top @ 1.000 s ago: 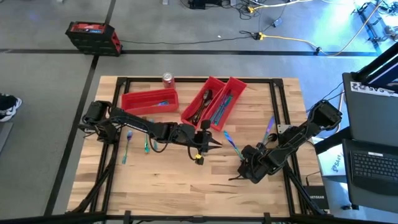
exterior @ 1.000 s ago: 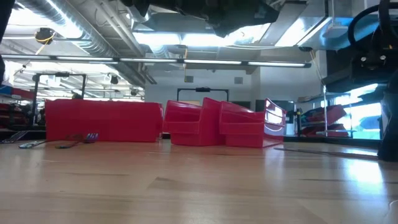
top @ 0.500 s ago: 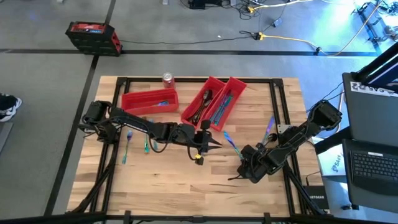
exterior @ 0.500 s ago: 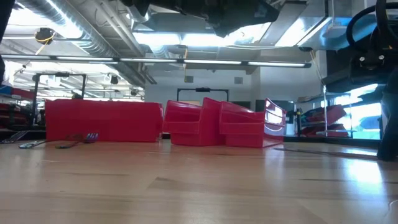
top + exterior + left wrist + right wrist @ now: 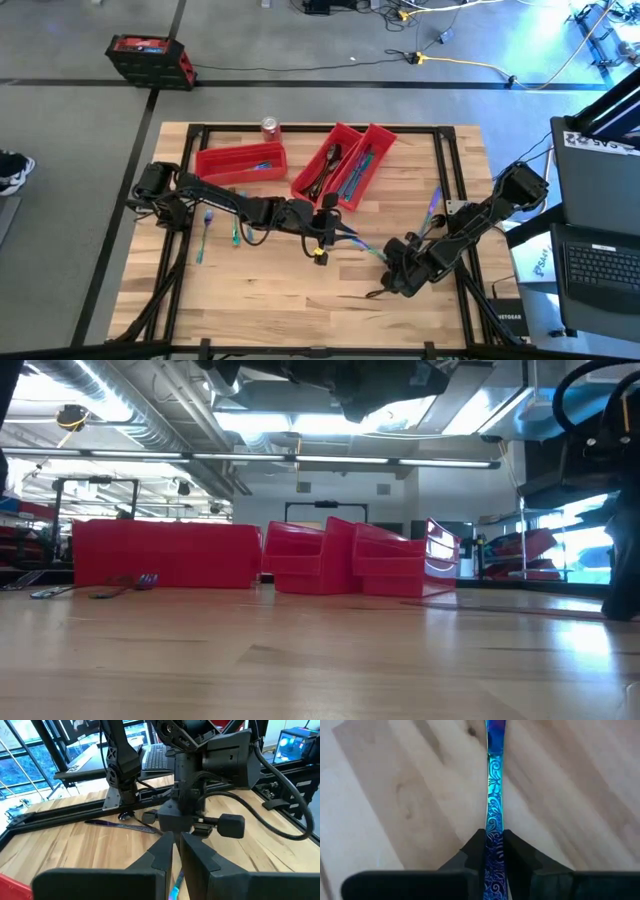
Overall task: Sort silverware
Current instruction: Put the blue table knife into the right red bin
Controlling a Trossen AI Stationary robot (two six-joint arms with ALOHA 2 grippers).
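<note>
Near the counter's (image 5: 260,300) middle-right, my right pincer (image 5: 385,268) pinches an iridescent utensil (image 5: 494,795) by its engraved handle; right wrist view shows both fingers (image 5: 472,851) pressed against it, with the utensil lying over the wood. Left pincer (image 5: 335,232) sits at the counter's centre, fingers pressed together, holding nothing I can see, tips pointing toward the right arm. More silverware: three pieces (image 5: 220,228) lying left of centre by the left arm, another piece (image 5: 433,203) near the right edge. Three red bins (image 5: 240,160) stand at the far side with utensils inside; a soda can (image 5: 269,127) is beside them.
</note>
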